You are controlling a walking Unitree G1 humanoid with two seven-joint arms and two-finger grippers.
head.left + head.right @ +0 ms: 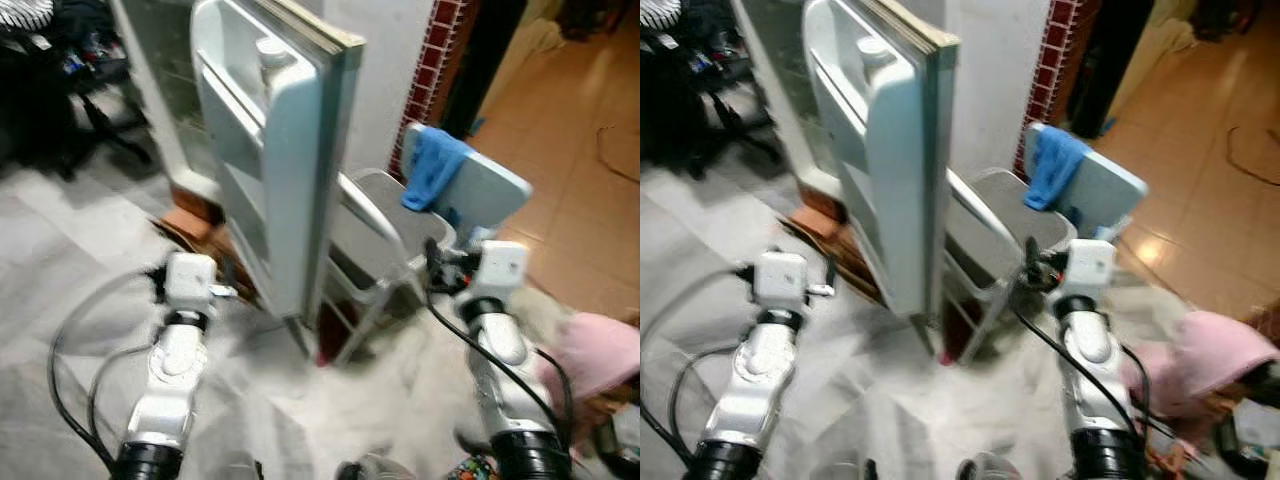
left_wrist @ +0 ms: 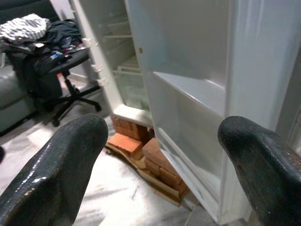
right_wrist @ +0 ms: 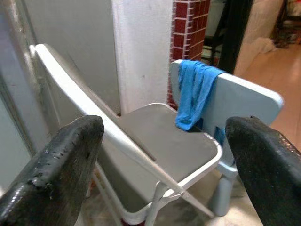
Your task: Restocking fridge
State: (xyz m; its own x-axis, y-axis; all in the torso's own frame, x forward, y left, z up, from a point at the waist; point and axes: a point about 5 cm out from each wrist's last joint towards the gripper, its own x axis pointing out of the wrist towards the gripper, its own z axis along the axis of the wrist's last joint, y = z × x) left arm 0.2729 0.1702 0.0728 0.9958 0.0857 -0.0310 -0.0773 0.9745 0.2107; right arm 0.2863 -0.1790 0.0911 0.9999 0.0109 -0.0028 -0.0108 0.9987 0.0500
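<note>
I see the open fridge door (image 1: 270, 150), rigid and likely heavy, best pushed at its outer edge; my left gripper (image 2: 160, 165) and right gripper (image 3: 164, 165) both hold their fingers apart, empty.

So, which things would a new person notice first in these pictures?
First, the open fridge door standing edge-on in the middle, with a white container on its top shelf. Just right of it sits a folding chair, with a blue cloth hung over the back of the plastic chair behind it. Bricks lie under the fridge.
</note>
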